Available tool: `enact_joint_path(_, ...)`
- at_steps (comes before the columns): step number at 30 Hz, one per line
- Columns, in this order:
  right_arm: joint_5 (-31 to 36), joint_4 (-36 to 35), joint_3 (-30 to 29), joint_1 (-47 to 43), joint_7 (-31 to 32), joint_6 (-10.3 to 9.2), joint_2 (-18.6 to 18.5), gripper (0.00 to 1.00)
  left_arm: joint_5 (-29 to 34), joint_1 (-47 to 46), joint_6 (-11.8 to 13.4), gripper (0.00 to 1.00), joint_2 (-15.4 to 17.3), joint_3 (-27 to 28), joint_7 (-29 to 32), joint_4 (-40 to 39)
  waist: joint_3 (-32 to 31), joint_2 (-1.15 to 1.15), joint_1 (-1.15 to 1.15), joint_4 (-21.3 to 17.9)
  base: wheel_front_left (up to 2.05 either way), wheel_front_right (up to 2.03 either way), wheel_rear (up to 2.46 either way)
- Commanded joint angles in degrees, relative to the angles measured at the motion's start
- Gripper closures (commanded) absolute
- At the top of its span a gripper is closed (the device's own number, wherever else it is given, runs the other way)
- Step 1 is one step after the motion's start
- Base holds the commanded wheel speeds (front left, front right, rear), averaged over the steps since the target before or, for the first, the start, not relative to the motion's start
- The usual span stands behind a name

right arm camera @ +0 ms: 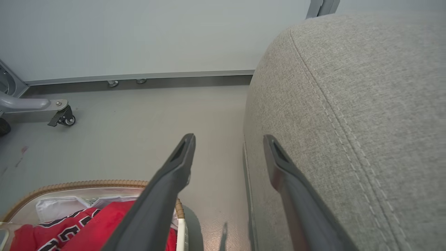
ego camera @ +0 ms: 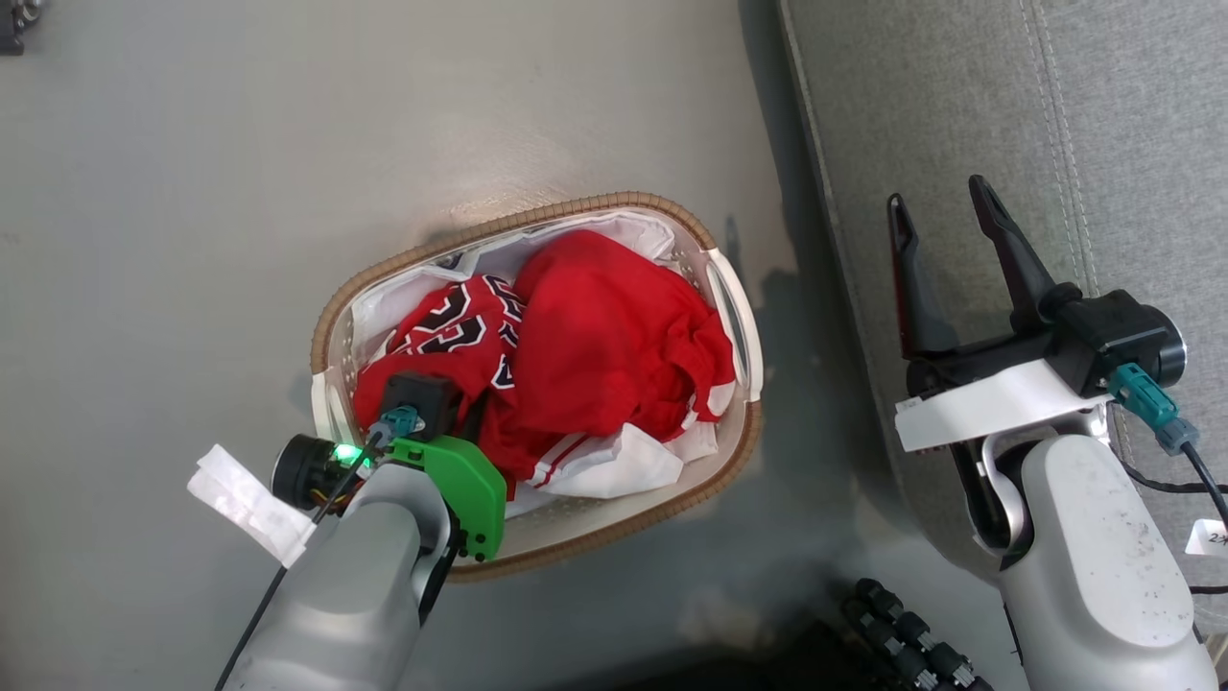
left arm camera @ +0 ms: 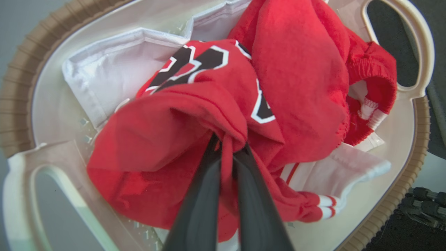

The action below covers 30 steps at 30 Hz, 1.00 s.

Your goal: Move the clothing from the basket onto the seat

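The basket (ego camera: 595, 203) stands on the grey floor, left of the seat (ego camera: 959, 96). In it lies the clothing: a plain red garment (ego camera: 604, 336) bunched over a red one with dark block lettering (ego camera: 460, 331). My left arm reaches down into the basket's near end. In the left wrist view my left gripper (left arm camera: 227, 143) is shut on a fold of the lettered garment (left arm camera: 195, 66), beside the plain one (left arm camera: 299, 69). My right gripper (ego camera: 938, 197) stands open over the seat's edge, nothing between its fingers. The right wrist view shows that gripper (right arm camera: 229, 138), the seat (right arm camera: 348, 104) and the basket (right arm camera: 87, 183).
More clothing, white, lies under the red garments in the basket. A white paper tag (ego camera: 245, 504) hangs by my left wrist. Black ribbed parts (ego camera: 911, 643) sit low near my right arm. A wheeled metal frame (right arm camera: 66, 118) stands by the far wall.
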State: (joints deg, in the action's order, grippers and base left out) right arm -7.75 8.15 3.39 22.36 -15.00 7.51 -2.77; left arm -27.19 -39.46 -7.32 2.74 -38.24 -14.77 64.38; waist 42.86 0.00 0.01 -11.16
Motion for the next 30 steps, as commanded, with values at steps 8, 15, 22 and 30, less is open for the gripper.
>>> enact_joint_path(8, 1.6, 1.3, -0.4, -1.7, -0.3, -0.04, -0.2, 0.00, -1.7, 2.2, -0.3, 1.00, 0.4, -2.3, -0.4, -3.6, -5.7, 0.00, -0.01, 1.6, 0.00, 0.00, 0.00)
enact_joint_path(15, 3.3, 1.9, -1.2, -3.8, -0.3, -0.04, -0.2, 0.00, -0.7, 5.0, -0.3, 1.00, 0.6, -1.6, -0.4, -9.8, -12.6, 0.00, -0.01, 3.8, 0.00, 0.00, 0.00)
enact_joint_path(22, 4.7, 2.9, -1.8, -7.0, -0.3, -0.04, -0.2, 0.00, 1.3, 9.8, -0.2, 1.00, 1.2, 1.0, -0.4, -18.2, -21.5, 0.00, -0.01, 5.7, 0.00, 0.00, 0.00)
enact_joint_path(30, 5.8, 4.1, -2.1, -11.6, -0.3, -0.04, -0.2, 0.00, 5.6, 11.9, -0.2, 1.00, 4.3, 1.4, -0.4, -27.1, -31.3, 0.00, -0.01, 7.3, 0.00, 0.00, 0.00)
